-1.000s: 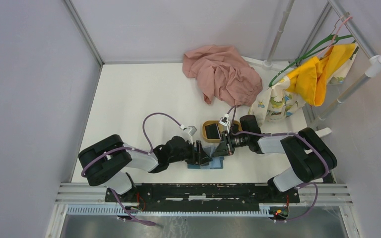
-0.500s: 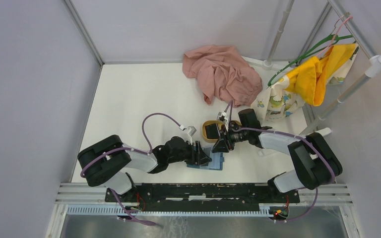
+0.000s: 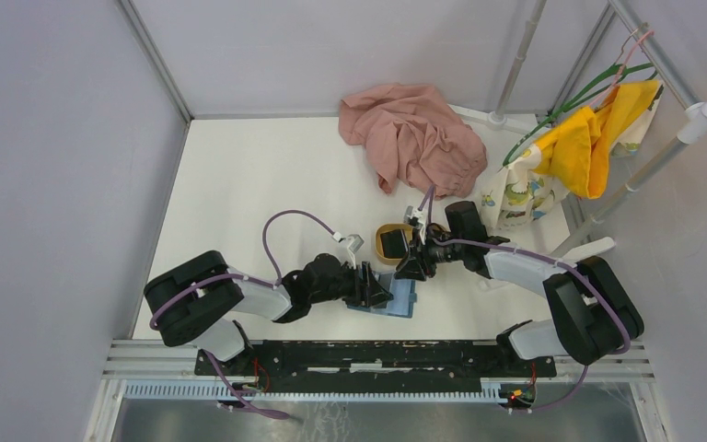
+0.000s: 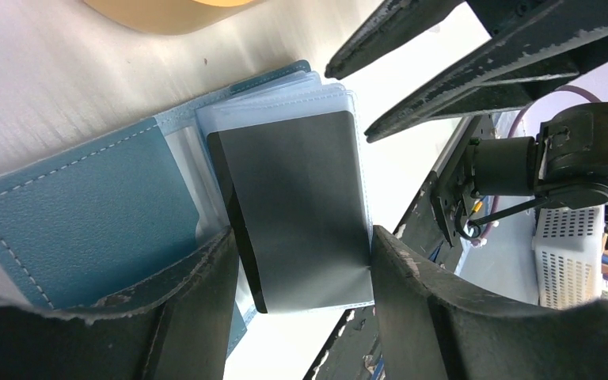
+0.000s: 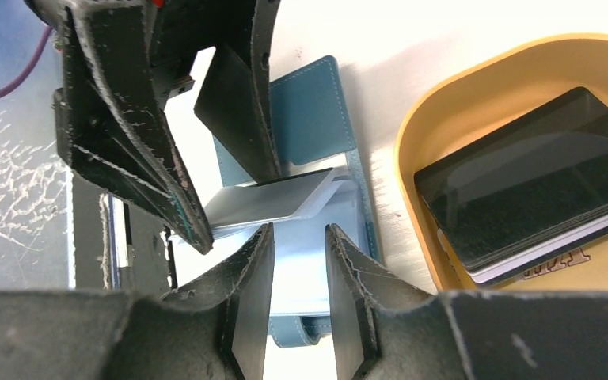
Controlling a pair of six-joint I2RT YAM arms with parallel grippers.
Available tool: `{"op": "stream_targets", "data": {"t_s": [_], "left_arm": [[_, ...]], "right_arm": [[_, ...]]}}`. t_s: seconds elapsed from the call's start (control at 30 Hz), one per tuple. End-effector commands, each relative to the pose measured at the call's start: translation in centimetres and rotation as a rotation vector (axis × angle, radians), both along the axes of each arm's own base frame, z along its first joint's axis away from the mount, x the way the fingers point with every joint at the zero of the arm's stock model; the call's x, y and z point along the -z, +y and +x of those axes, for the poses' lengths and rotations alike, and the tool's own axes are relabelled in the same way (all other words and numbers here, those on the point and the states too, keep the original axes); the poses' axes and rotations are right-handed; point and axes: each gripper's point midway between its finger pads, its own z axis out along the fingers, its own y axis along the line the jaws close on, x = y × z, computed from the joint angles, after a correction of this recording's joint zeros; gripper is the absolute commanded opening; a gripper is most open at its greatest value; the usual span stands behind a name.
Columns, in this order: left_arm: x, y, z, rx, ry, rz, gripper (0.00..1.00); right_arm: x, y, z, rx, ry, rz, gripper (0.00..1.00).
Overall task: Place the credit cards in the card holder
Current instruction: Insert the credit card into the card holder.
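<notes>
Card holder (image 4: pixel 87 229) lies open on the table (image 3: pixel 258 184), just on my side of the tray (image 5: pixel 475 95), clear sleeves (image 5: pixel 273 207) fanned up off the lighter blue inside.

Left fingers (image 3: pixel 379 293) are pinching one black card (image 4: pixel 297 206) across its two long edges. It's tilted, with the lower end down among the sleeves. Can't tell whether it's actually inside a pocket or just resting against one.

Right fingers (image 3: pixel 409 269) hang over the holder's inner face, parted by a narrow gap, with nothing between them.

The rest of the cards (image 5: pixel 530 182) are stacked in the tray, right beside the right gripper.

Handling, my read:
- The card is light, stiff and glossy, so an edge pinch can slip or twist if I push hard.
- The sleeves are floppy film and will buckle rather than guide the card.
- The holder is light too and will likely skate on the table.
- I'd keep the edge grip high on the card and use the right fingers to pin the cover or spread a sleeve mouth before pushing.
</notes>
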Motion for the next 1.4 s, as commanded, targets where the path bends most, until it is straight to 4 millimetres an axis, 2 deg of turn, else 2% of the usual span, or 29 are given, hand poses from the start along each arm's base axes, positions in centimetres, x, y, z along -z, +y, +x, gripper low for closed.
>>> {"op": "stream_targets", "data": {"t_s": [0.0, 0.27, 0.47, 0.8, 1.03, 1.37], "left_arm": [[-1.8, -0.8, 0.4, 0.003, -0.02, -0.081, 0.61], [-1.8, -0.9, 0.3, 0.009, -0.014, -0.09, 0.61], [-1.7, -1.1, 0.3, 0.018, -0.006, -0.097, 0.62], [-1.7, -1.5, 0.2, 0.028, 0.006, -0.107, 0.75], [-1.7, -1.6, 0.3, 0.028, 0.009, -0.103, 0.78], [-2.1, -1.7, 0.4, 0.025, 0.029, -0.127, 0.78]], "right_arm": [[0.5, 0.1, 0.5, 0.005, -0.053, -0.026, 0.36], [0.7, 0.5, 0.2, -0.005, -0.048, -0.03, 0.36], [0.5, 1.2, -0.8, -0.035, -0.02, 0.009, 0.37], [1.0, 1.4, -0.9, -0.036, -0.002, -0.004, 0.38], [1.1, 1.5, -1.1, -0.041, 0.009, 0.0, 0.41], [2.1, 2.1, -1.3, -0.046, 0.004, -0.039, 0.49]]}}
